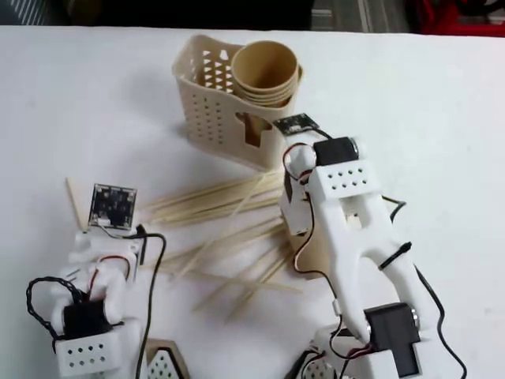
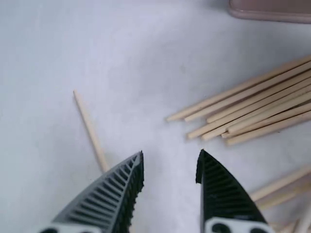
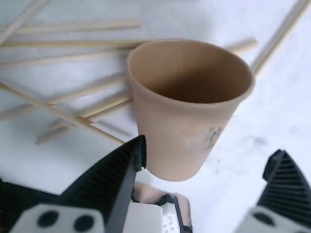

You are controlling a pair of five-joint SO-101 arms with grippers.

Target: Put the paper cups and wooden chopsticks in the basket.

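1. Basket (image 1: 209, 103) stands on the white table (image 1: 442, 118), at the far side from the arm bases.
2. Stack of paper cups (image 1: 266, 71) sits inside the basket, at its right end, upright, mouths up.
3. One loose paper cup (image 3: 189, 97) stands upright on the table, just on the near side of the basket, under the right arm (image 1: 347, 229).
4. Right gripper (image 3: 210, 148): jaws spread wide with the loose cup between them. Cannot tell if either finger touches the cup wall.
5. Wooden chopsticks (image 1: 221, 205) lie scattered flat on the table on the near side of the basket. Some cross each other, and a few run up beside the loose cup.
6. One single chopstick (image 2: 90, 130) lies apart from the pile, well away from the basket toward the left.
7. Left gripper (image 2: 170, 154): jaws parted a moderate gap and holding nothing. It is low over bare table, well apart from the basket, between the single chopstick and the pile's ends.
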